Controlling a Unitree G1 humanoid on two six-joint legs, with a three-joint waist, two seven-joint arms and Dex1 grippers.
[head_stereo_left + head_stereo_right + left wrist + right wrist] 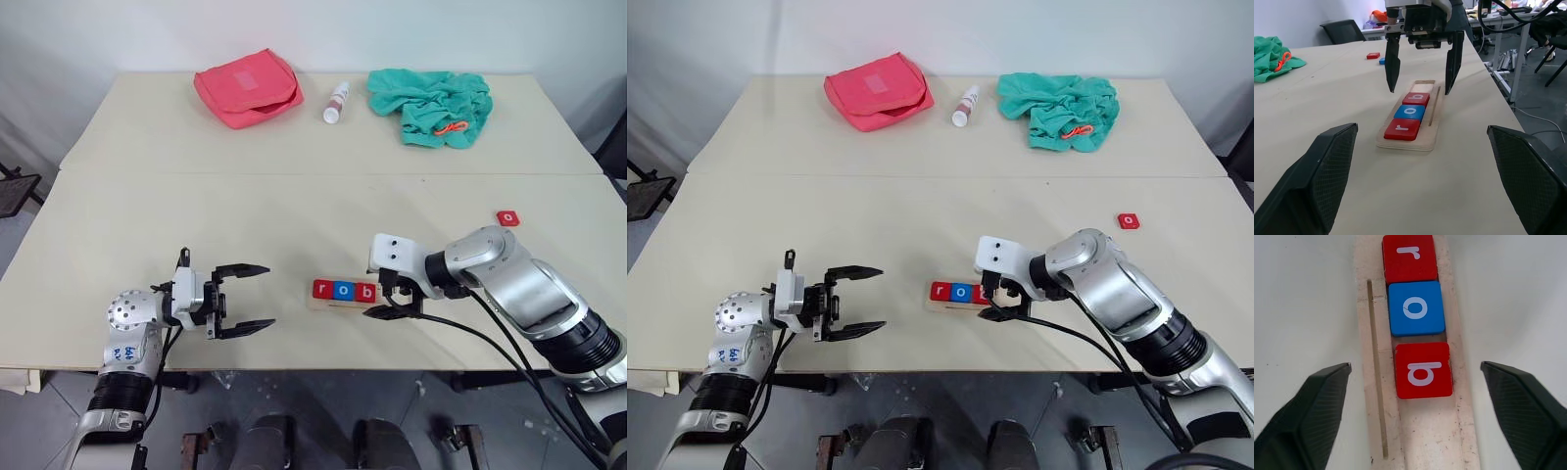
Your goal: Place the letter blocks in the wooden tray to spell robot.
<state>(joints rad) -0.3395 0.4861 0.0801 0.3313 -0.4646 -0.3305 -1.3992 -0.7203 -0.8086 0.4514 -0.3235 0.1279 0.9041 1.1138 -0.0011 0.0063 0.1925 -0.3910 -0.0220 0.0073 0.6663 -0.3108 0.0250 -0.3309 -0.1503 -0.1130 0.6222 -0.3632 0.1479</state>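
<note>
The wooden tray point(1418, 431) lies on the tabletop point(294, 206) holding r, o, b point(1423, 370) in order. The right gripper point(1422, 66) hangs above b, fingers apart. The left gripper point(243, 299) idles at nine o'clock, fingers apart. A red tile point(507, 218) waits at two o'clock.

Far table edge: pink pouch point(248, 88), white bottle point(336, 102), green cloth point(429, 106).
</note>
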